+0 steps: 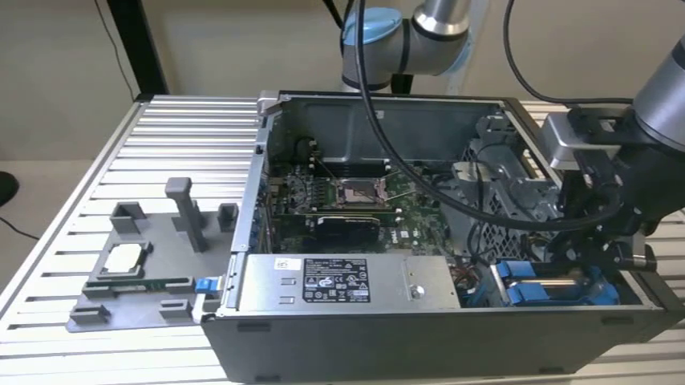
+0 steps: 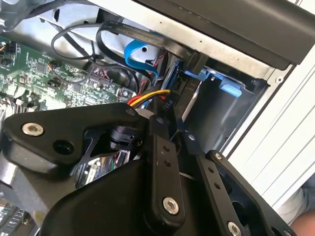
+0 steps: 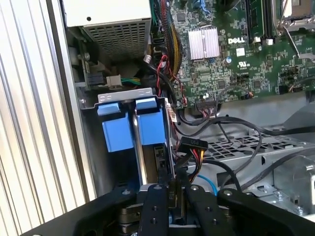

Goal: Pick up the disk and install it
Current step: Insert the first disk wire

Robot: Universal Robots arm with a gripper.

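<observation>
In the drive bay (image 3: 123, 93) | your end effector (image 3: 172, 191) looks clenched on the disk (image 3: 153, 132) | disk stands on edge, long axis running straight out from the end effector, just beside another blue carrier (image 3: 116, 129).

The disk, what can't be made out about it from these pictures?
First wrist view: the disk stands edge-on in its bay, label face unseen; the gripper covers its near end.
Exterior view: gripper and case wall hide most of it.
Second wrist view: the gripper's body blocks the bay floor; seating depth unclear.
</observation>
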